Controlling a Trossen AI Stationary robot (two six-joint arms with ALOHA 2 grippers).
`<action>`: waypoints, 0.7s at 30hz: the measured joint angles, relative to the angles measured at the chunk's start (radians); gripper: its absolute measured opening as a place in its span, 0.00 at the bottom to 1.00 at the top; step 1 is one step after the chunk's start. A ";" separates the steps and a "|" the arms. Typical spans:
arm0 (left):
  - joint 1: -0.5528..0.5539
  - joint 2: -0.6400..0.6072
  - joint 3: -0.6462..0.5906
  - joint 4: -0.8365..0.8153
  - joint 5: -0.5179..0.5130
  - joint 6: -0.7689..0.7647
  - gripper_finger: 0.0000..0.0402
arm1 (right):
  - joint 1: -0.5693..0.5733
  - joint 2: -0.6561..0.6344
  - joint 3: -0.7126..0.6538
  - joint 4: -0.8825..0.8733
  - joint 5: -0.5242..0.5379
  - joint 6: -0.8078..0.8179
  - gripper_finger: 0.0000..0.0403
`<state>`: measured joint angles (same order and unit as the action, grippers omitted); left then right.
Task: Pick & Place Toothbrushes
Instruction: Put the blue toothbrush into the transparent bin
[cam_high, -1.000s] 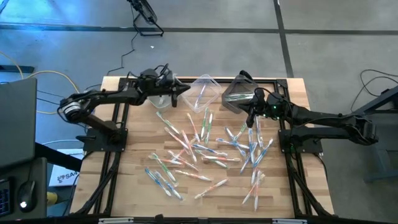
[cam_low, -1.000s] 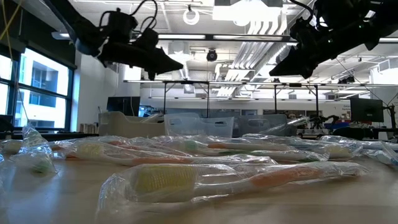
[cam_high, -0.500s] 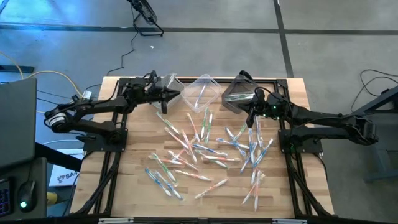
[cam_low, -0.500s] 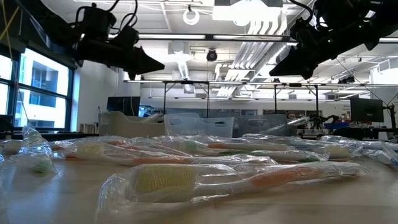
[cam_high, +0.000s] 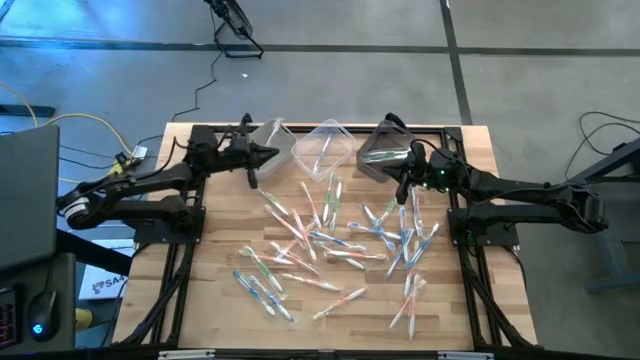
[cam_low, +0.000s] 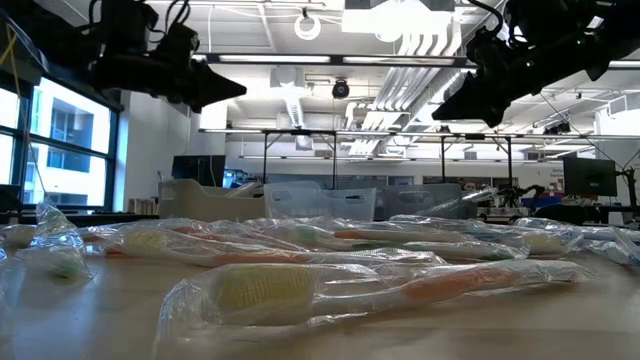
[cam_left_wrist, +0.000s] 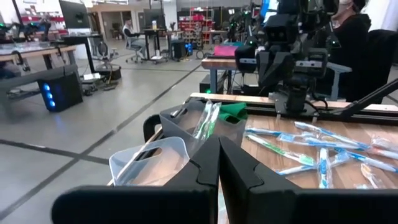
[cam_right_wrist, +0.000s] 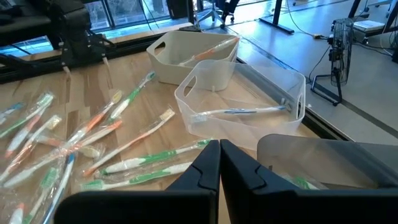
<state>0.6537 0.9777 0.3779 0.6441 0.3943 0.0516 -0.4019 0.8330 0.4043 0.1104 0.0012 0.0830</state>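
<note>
High view: left gripper beside leftmost bin, toothbrushes strewn below it. Right gripper by dark bin.
Wrist views: both grippers' fingers pressed together, holding nothing; 1 bin ahead of right gripper holds blue toothbrush.

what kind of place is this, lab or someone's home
Most likely a robotics lab or open workshop, not a home: exposed ceiling ducts, rows of workbenches with a seated person, and a concrete floor.
</note>
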 joint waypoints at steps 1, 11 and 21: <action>0.000 -0.007 0.000 -0.010 0.000 0.000 0.00 | 0.000 0.000 0.000 0.000 0.000 0.001 0.01; 0.000 -0.020 -0.001 -0.087 0.000 0.001 0.00 | 0.001 0.000 0.000 0.000 -0.006 0.099 0.01; 0.000 -0.020 -0.001 -0.105 0.000 0.018 0.00 | 0.063 0.001 0.017 -0.096 0.070 0.334 0.01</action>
<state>0.6540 0.9581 0.3767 0.5395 0.3943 0.0700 -0.3387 0.8336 0.4217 0.0147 0.0717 0.4171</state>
